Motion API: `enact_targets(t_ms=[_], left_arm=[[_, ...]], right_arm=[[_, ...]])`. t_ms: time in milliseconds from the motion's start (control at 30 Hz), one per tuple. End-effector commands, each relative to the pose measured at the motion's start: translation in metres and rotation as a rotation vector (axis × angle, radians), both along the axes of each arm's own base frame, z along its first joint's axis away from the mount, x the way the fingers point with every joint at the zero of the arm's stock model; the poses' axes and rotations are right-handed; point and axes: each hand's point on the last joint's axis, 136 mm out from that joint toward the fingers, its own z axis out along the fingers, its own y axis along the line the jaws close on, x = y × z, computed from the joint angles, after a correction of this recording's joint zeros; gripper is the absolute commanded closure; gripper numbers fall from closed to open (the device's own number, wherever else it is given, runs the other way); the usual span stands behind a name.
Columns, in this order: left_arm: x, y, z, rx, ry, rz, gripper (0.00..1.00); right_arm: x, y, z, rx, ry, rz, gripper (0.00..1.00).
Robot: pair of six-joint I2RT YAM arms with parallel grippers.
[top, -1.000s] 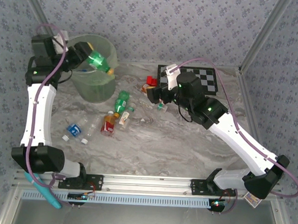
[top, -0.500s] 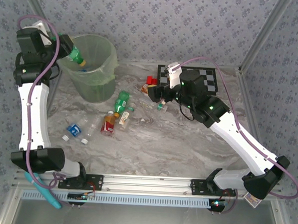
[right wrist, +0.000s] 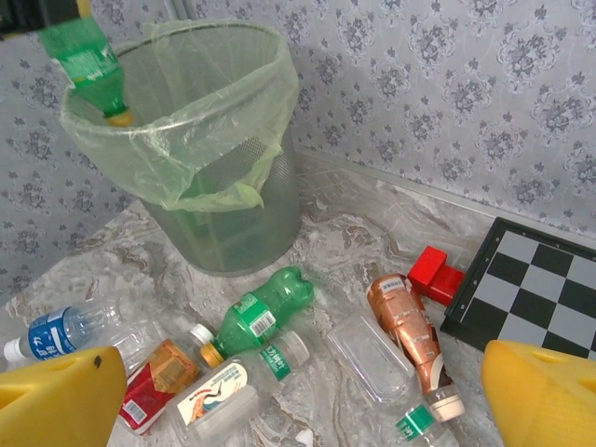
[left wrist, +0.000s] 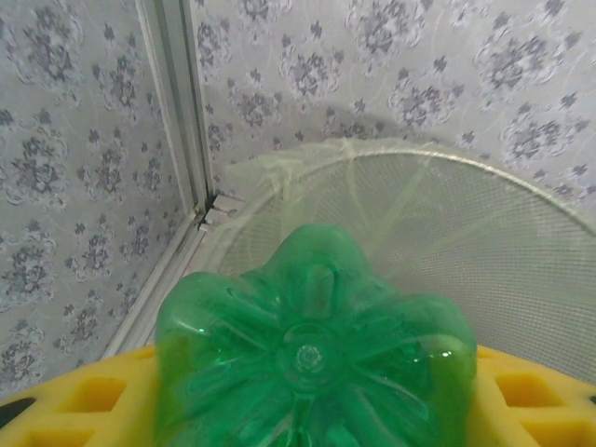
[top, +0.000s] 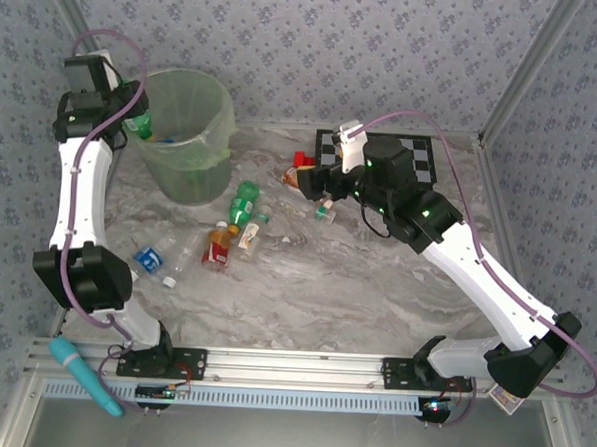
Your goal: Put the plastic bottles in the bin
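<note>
Green bottle (right wrist: 88, 58) is the one in play. The left tool (left wrist: 309, 399) has it pinched across the body between its yellow fingers (left wrist: 79, 400). The petal-shaped base faces the wrist camera and the yellow cap points down.

From the right wrist view the cap sits about at rim level, just inside the mouth of the bin (top: 196, 173) on its left edge. I can't tell exactly how far inside.

I judge this to be the release step for this bottle. The next move calls for spreading the left fingers so it drops neck first. I'd first shift a little toward the middle of the opening, because a bottle let go this near the rim could catch the liner or tip outward.

The right tool (right wrist: 298, 400) is spread wide and holds nothing. It hangs high over the scatter on the counter (top: 375, 298). Just ahead of it lie a copper-coloured bottle (right wrist: 405, 331) and a clear bottle (right wrist: 368, 349). To the left are a second green bottle (right wrist: 261, 312), a red-labelled bottle (right wrist: 154, 382) and a blue-labelled bottle (right wrist: 65, 331). With most of the bottles out on the counter, the task looks to be at an early stage.
</note>
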Motion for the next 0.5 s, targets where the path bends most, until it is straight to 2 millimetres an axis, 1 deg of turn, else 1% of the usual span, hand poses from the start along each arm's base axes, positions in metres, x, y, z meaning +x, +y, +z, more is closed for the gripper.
enact_targets(t_ms=[0,267,333,367,433,467], left_arm=[[0.012,-0.003,0.012,0.031,-0.032,-0.021,0.43],[0.025,0.000,-0.008,0.047,0.031,-0.029,0.42],[0.026,-0.001,-0.013,0.043,0.047,-0.031,0.40],[0.025,-0.001,-0.015,0.043,0.054,-0.031,0.35],[0.025,0.000,-0.004,0.046,0.033,-0.027,0.19],[0.024,0.000,-0.003,0.045,0.031,-0.025,0.12]], right_arm=[[0.001,-0.001,0.012,0.026,-0.006,-0.003,0.01],[0.004,-0.006,0.010,0.020,-0.001,-0.020,0.00],[0.005,-0.006,0.009,0.022,-0.001,-0.022,0.00],[0.006,-0.006,0.008,0.023,-0.001,-0.024,0.00],[0.007,-0.005,0.007,0.025,0.002,-0.023,0.00],[0.008,-0.005,0.006,0.024,0.004,-0.024,0.00]])
